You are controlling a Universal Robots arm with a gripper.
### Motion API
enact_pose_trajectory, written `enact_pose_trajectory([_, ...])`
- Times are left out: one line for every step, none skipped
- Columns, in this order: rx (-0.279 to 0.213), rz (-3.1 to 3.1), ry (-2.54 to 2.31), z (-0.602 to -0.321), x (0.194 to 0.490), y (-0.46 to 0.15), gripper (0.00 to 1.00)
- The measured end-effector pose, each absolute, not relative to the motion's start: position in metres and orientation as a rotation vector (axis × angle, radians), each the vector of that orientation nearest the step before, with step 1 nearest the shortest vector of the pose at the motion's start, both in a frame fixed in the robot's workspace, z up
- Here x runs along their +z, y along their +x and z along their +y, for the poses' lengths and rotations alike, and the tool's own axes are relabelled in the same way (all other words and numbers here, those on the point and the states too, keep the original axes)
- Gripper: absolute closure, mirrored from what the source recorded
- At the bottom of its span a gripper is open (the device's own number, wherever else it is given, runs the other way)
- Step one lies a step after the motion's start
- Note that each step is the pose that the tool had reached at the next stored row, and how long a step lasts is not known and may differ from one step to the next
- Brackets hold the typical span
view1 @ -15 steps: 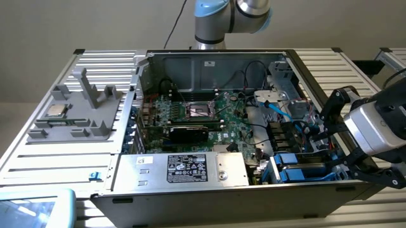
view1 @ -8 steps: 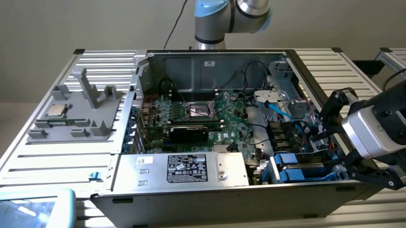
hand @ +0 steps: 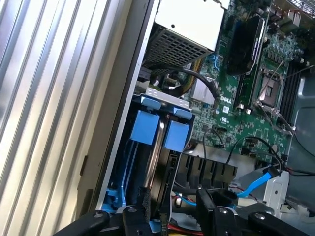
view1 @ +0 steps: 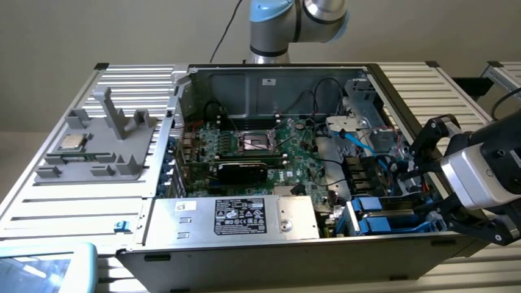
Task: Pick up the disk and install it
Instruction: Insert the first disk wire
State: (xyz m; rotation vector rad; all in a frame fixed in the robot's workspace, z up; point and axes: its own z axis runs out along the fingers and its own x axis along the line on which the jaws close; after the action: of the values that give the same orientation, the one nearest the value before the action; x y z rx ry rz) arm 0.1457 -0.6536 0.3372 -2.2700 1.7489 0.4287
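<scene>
The jaws (view1: 421, 182) (hand: 173, 196) stand partly apart and hold nothing. They reach in over the side wall of an open computer case (view1: 244, 85), at its front corner.

The disk (view1: 376, 223) (hand: 160, 167) sits just ahead of one finger, not centred between the jaws. It stands on edge inside the case's drive bay, with the blue tabs of its carrier at the end farthest from the jaws. In the wrist view one finger (hand: 142, 201) lies close beside the disk's silver edge. The other finger (hand: 205, 206) stands clear of it, and loose cables show in the gap.

Just beyond the disk, a bright blue cable (view1: 358, 141) (hand: 256, 183) runs down into the bay area. Farther out lies the green motherboard (view1: 301, 155) (hand: 256, 123) with its open processor socket (view1: 258, 141) (hand: 270, 88). To one side of the disk, along the case's front wall, is a large silver power supply (view1: 244, 217) (hand: 189, 19) with a black label.

Well apart from the jaws, on the far side of the case, a grey plastic fixture (view1: 97, 146) rests on the desk (view1: 73, 201) of ribbed aluminium slats. A small square silver chip (view1: 73, 141) lies on the fixture. The robot arm (view1: 297, 18) rises behind the case.
</scene>
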Motion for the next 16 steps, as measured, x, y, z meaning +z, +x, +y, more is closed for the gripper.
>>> enact_pose_trajectory([0.433,1.747,-2.268,-0.6537,0.3365,0.1466,0.5])
enact_pose_trajectory([0.437,1.746,-2.267,-0.6538,0.3359,0.1475,0.5])
enact_pose_trajectory([0.441,1.744,-2.266,-0.6538,0.3353,0.1486,0.5])
enact_pose_trajectory([0.442,1.743,-2.265,-0.6538,0.3349,0.1489,0.5])
enact_pose_trajectory([0.443,1.743,-2.265,-0.6538,0.3349,0.1488,0.5])
enact_pose_trajectory([0.443,1.743,-2.265,-0.6538,0.3349,0.1488,0.5])
enact_pose_trajectory([0.443,1.743,-2.265,-0.6538,0.3349,0.1488,0.5])
enact_pose_trajectory([0.443,1.743,-2.265,-0.6538,0.335,0.1488,0.5])
enact_pose_trajectory([0.443,1.743,-2.265,-0.6539,0.335,0.1488,0.5])
enact_pose_trajectory([0.443,1.743,-2.265,-0.6538,0.335,0.1489,0.5])
enact_pose_trajectory([0.441,1.742,-2.265,-0.6539,0.3349,0.1488,0.5])
enact_pose_trajectory([0.437,1.74,-2.264,-0.6539,0.3349,0.1485,0.5])
enact_pose_trajectory([0.434,1.739,-2.264,-0.6539,0.3349,0.1486,0.5])
enact_pose_trajectory([0.435,1.739,-2.263,-0.6539,0.3349,0.1486,0.5])
enact_pose_trajectory([0.437,1.737,-2.262,-0.654,0.3349,0.1485,0.5])
enact_pose_trajectory([0.439,1.735,-2.259,-0.6543,0.335,0.1484,0.5])
